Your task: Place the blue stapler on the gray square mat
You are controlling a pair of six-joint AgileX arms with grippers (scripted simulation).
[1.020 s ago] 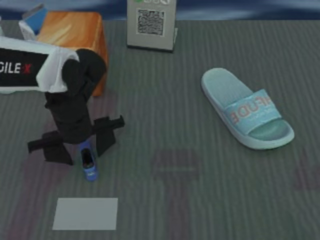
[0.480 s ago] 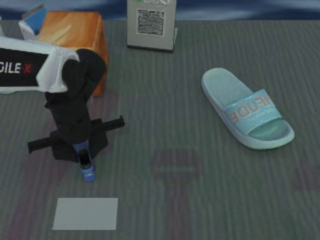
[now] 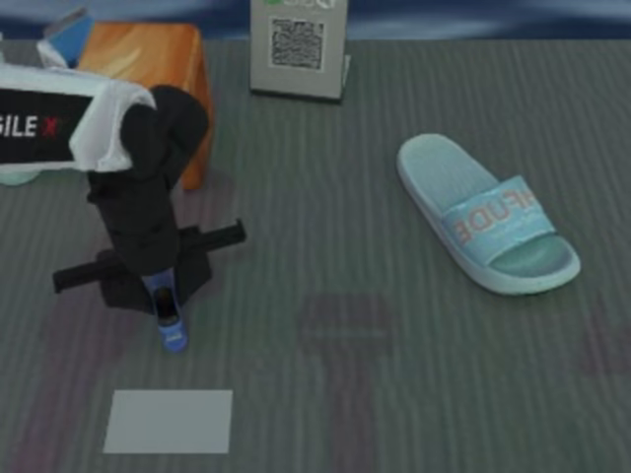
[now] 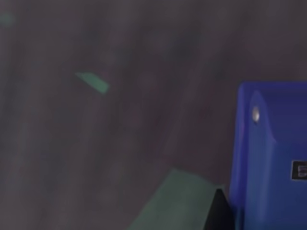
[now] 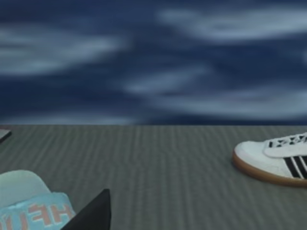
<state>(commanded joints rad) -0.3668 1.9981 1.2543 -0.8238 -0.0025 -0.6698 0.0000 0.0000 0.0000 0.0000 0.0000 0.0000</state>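
Right wrist view, contents:

1. A dark gray, finely striped table surface [image 5: 158, 167] is shown, filling the lower part of the picture up to a straight far edge.
2. A deep blue backdrop with pale, cloud-like streaks [image 5: 153, 57] is seen beyond that far edge.
3. A white sneaker with black side stripes and a tan rubber sole [image 5: 273, 158] is laid on the surface; only part of it is shown.
4. A pale aqua slipper with pinkish lettering on its strap [image 5: 33, 206] is partly shown, resting on the surface, well apart from the sneaker.
5. A black pointed fingertip [image 5: 93, 215] is seen just beside the slipper.
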